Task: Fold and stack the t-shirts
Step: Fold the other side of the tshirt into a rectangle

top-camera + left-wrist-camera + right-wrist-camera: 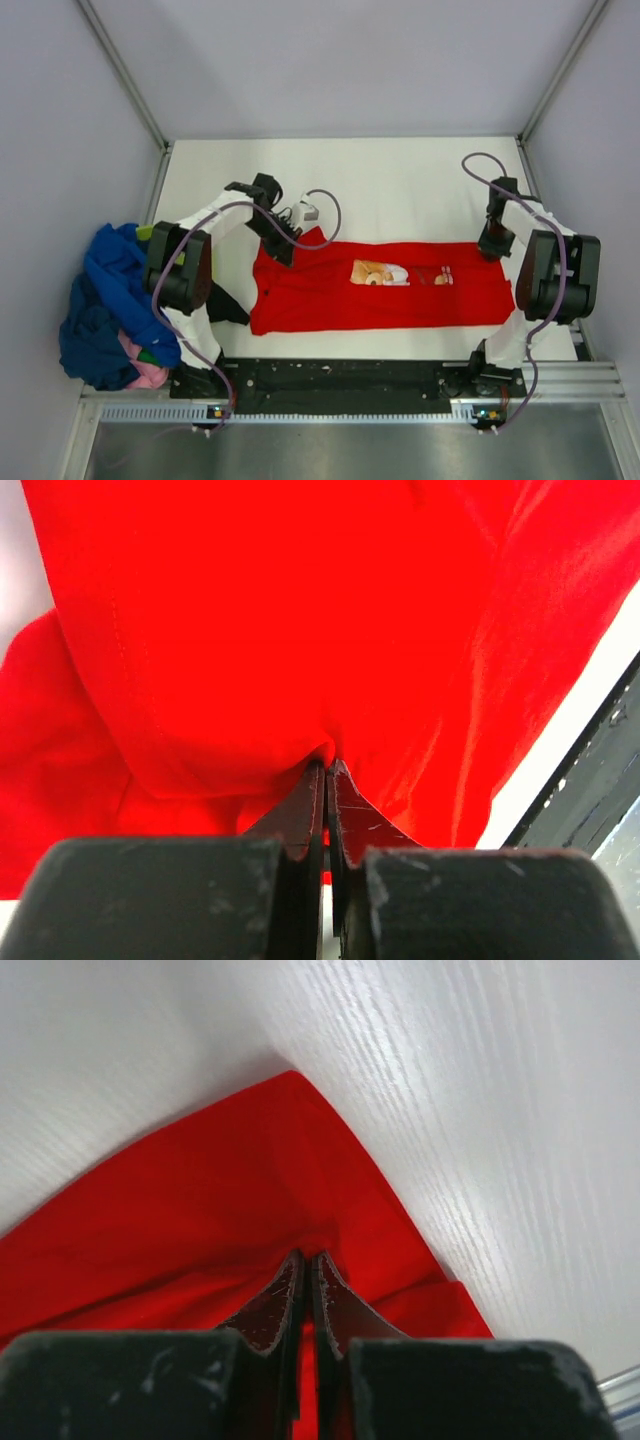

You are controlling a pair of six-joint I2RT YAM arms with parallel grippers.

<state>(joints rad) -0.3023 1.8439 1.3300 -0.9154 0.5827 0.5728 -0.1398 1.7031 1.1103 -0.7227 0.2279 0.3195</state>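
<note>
In the top view I see the red t-shirt (385,300) partly folded into a long strip across the near half of the desk (400,180), its cartoon print (378,272) facing up. The left jaws sit at its far left corner and the right jaws at its far right corner. A heap of other t-shirts (105,310), blue, pink and green, lies off the desk's left edge.

On my left wrist view, the left jaws are closed, pinching a fold of the red t-shirt (300,630), which fills nearly everything ahead of them.

On my right wrist view, the right jaws are closed on the red t-shirt (220,1210) just behind its corner, with bare desk (450,1080) beyond.
</note>
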